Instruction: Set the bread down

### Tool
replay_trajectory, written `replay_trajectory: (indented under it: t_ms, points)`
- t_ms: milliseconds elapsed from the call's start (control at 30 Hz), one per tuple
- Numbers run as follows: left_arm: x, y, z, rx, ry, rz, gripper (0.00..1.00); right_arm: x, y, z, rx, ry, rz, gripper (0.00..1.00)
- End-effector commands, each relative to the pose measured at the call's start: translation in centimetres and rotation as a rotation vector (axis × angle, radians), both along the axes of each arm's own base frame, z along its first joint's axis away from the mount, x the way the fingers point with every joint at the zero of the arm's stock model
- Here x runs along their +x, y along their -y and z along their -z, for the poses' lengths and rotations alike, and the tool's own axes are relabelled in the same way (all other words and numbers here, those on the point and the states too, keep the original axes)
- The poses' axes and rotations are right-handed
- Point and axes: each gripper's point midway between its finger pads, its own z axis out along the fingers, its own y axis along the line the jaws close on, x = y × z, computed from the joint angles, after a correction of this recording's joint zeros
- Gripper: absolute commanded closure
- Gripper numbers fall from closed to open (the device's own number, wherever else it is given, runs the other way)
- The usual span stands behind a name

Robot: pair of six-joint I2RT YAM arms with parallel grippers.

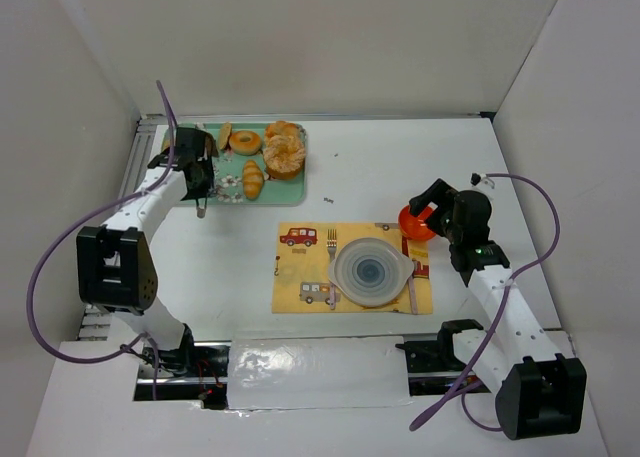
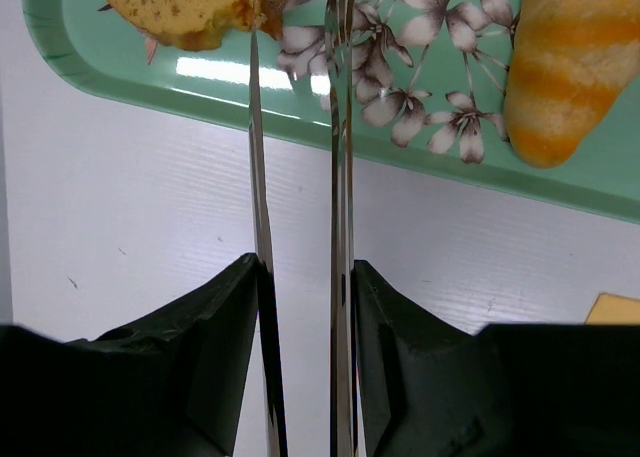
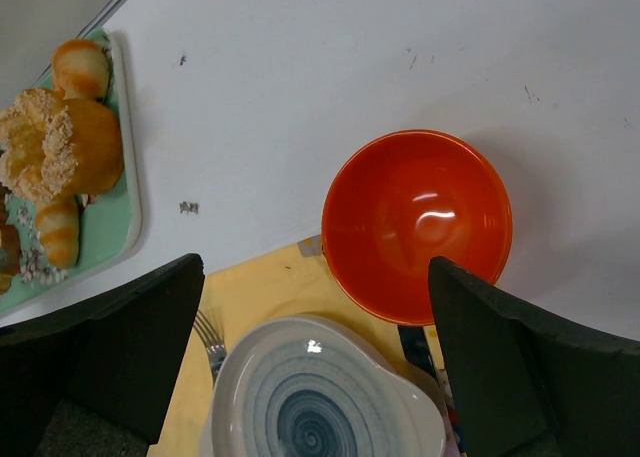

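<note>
Over on the tray: the bread (image 2: 185, 2) lies flat on the green tray (image 2: 130, 77) near one corner, not lifted.
Tongs: the metal tongs (image 2: 340, 177) reach out to it. One blade tip sits right at the crust edge and the other is over the flower print, so they're not pinching anything afaict.
Left gripper: the left gripper (image 2: 305, 267) has its jaws clamped on the tongs' two arms, squeezed only partway.
Neighbour: a croissant (image 2: 575, 67) sits further along the tray, untouched.
Right gripper: the right gripper (image 3: 315, 272) has its jaws spread wide with nothing in them, hanging over the orange bowl (image 3: 415, 217).
Plate: the round plate (image 1: 340, 272) sits on the yellow mat (image 1: 295, 277), well apart from the tray.
Progress: early, I'd say. The bread isn't gripped, so pinch, lift, carry and set-down are all left, presumably onto that plate.
</note>
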Motion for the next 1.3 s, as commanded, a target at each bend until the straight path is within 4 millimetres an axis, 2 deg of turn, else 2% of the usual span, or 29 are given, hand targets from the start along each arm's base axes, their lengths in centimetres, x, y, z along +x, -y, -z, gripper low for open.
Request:
replay_trajectory:
  t_ms: [0, 100, 133, 233, 267, 300, 333, 467, 500, 567, 600, 667, 767, 900, 1033, 1100, 1133, 1267]
  points:
    - [1.8, -0.6, -2.2, 0.045, 0.065, -0.003, 0.48, 0.4, -0.1, -1.1, -0.007, 0.055, -0.002, 0.00]
    - [1.9, -0.6, -1.8, 0.065, 0.046, -0.007, 0.48, 0.6, 0.1, -1.2, -0.010, 0.064, 0.006, 0.00]
    - [2.1, -0.9, -2.2, 0.080, 0.058, -0.019, 0.48, 0.6, 0.1, -1.0, -0.011, 0.055, 0.006, 0.00]
    - [2.1, -0.7, -1.8, 0.117, 0.033, -0.008, 0.48, 0.5, 0.0, -0.6, -0.003, 0.046, 0.010, 0.00]
    - [2.6, -0.7, -2.2, 0.139, 0.041, -0.004, 0.48, 0.7, 0.0, -0.5, -0.003, 0.046, 0.010, 0.00]
    - [2.6, -0.8, -1.5, 0.149, 0.025, -0.008, 0.48, 0.7, 0.0, -0.5, -0.003, 0.046, 0.010, 0.00]
    - [2.8, -0.4, -1.9, 0.153, 0.028, 0.008, 0.48, 0.7, 0.0, -0.5, -0.003, 0.046, 0.010, 0.00]
    - [3.4, -0.4, -1.1, 0.161, 0.007, 0.017, 0.48, 0.7, 0.0, -0.5, -0.003, 0.046, 0.010, 0.00]
    - [3.6, -0.4, -1.6, 0.159, 0.019, 0.016, 0.48, 0.7, 0.0, -0.5, -0.003, 0.046, 0.010, 0.00]
    - [3.7, -0.4, -0.6, 0.162, -0.005, 0.018, 0.48, 0.7, 0.2, -0.5, -0.007, 0.046, 0.018, 0.00]
    - [3.9, -0.5, -1.0, 0.168, 0.005, 0.012, 0.48, 0.7, 0.2, -0.5, -0.007, 0.046, 0.018, 0.00]
    - [3.7, -0.6, -0.1, 0.194, -0.027, 0.009, 0.48, 0.7, 0.2, -0.2, -0.007, 0.037, 0.018, 0.00]
    - [3.9, -0.9, 0.0, 0.211, -0.029, -0.001, 0.48, 0.9, 0.2, -0.1, -0.008, 0.035, 0.018, 0.00]
    - [3.7, -0.9, 1.4, 0.215, -0.071, 0.004, 0.49, 1.1, 0.2, 0.0, -0.008, 0.035, 0.018, 0.00]
    - [3.7, -0.9, 1.9, 0.216, -0.082, 0.005, 0.50, 1.1, 0.2, 0.3, -0.008, 0.026, 0.018, 0.00]
    - [3.7, -0.9, 1.9, 0.216, -0.082, 0.005, 0.55, 1.1, 0.2, 0.3, -0.008, 0.026, 0.018, 0.00]
    - [3.7, -0.9, 1.9, 0.216, -0.082, 0.005, 0.62, 1.1, 0.2, 0.3, -0.008, 0.026, 0.018, 0.00]
    - [3.7, -0.4, 2.1, 0.190, -0.084, 0.021, 0.76, 1.1, 0.2, 0.3, -0.008, 0.026, 0.018, 0.00]
